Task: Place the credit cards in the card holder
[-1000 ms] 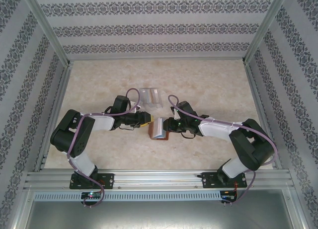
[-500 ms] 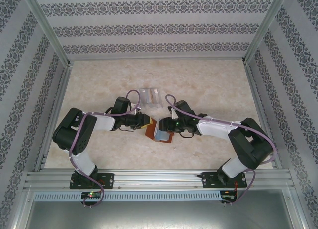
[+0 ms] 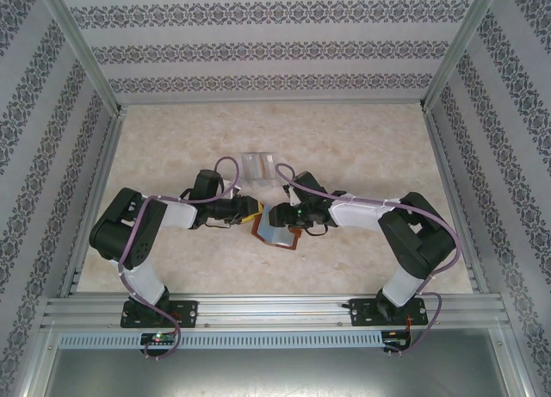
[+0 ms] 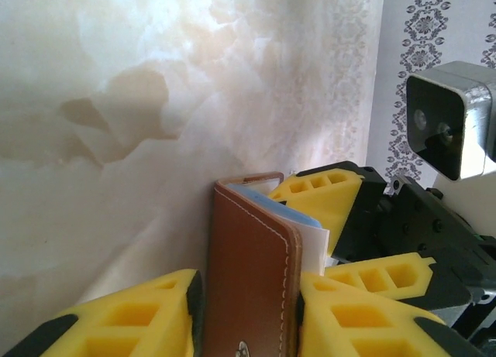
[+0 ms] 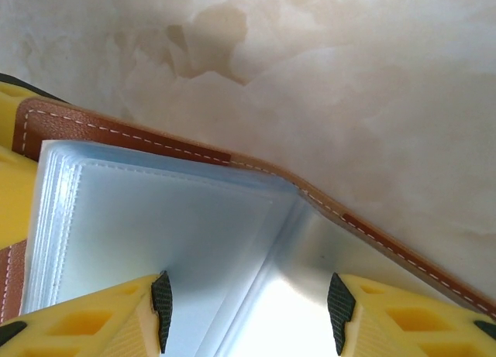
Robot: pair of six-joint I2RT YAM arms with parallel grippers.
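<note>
From above, the left gripper and right gripper cover part of the card holder, and its sleeves are too small to tell what they hold. The clear case is in open view beyond the grippers. In the left wrist view the bottom edge cuts off the card holder's cover at its clasp, along with the yellow fingers at either side. In the right wrist view the card holder runs out at the left and lower right, the fingers are cut at the bottom, and the cloudy sleeves hide their contents.
</note>
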